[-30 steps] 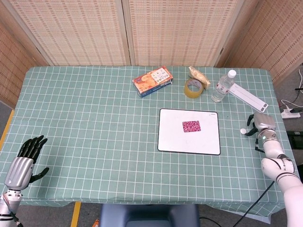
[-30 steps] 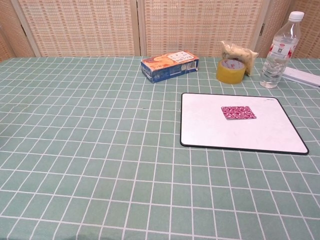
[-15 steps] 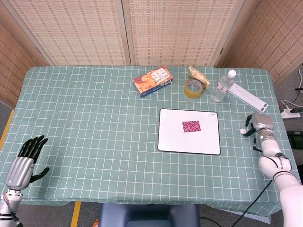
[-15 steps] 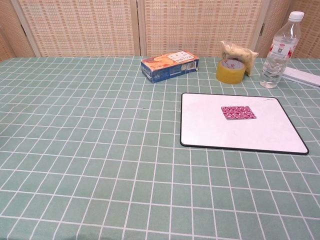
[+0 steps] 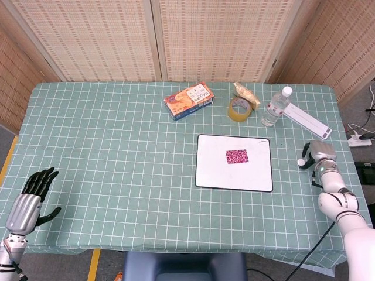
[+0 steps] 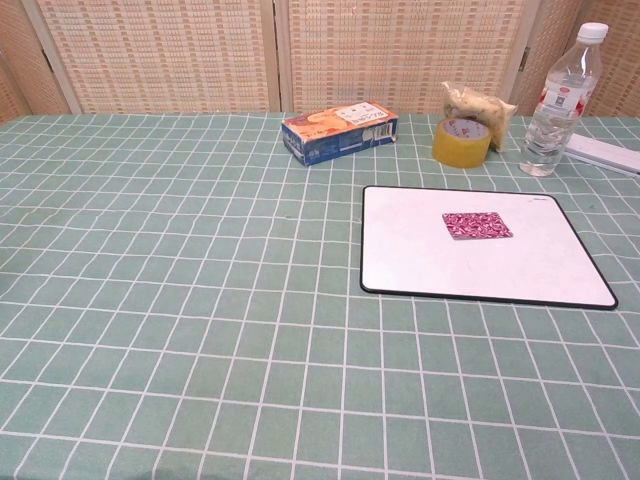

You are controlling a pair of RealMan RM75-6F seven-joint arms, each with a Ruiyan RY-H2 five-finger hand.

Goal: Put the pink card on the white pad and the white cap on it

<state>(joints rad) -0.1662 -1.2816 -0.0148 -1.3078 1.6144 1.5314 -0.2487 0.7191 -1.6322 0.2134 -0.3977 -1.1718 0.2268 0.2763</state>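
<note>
The pink patterned card [image 5: 237,156] [image 6: 477,224] lies flat on the white pad [image 5: 217,172] [image 6: 420,260], near its middle. A small white cap [image 5: 301,162] sits near the table's right edge, between the dark fingertips of my right hand [image 5: 317,156], which curl around it but do not yet pinch it. This hand and the cap show only in the head view. My left hand [image 5: 26,202] rests at the near left corner, fingers spread, holding nothing.
At the back stand an orange and blue box [image 5: 188,100] [image 6: 339,130], a yellow tape roll [image 5: 239,109] [image 6: 462,141], a small bag [image 5: 246,92], a water bottle [image 5: 276,106] [image 6: 559,100] and a long white box [image 5: 307,121]. A checked green cloth [image 5: 117,152] covers the table.
My right hand has shifted slightly and its fingers have moved up to the white cap. The card, pad and left hand have not moved.
</note>
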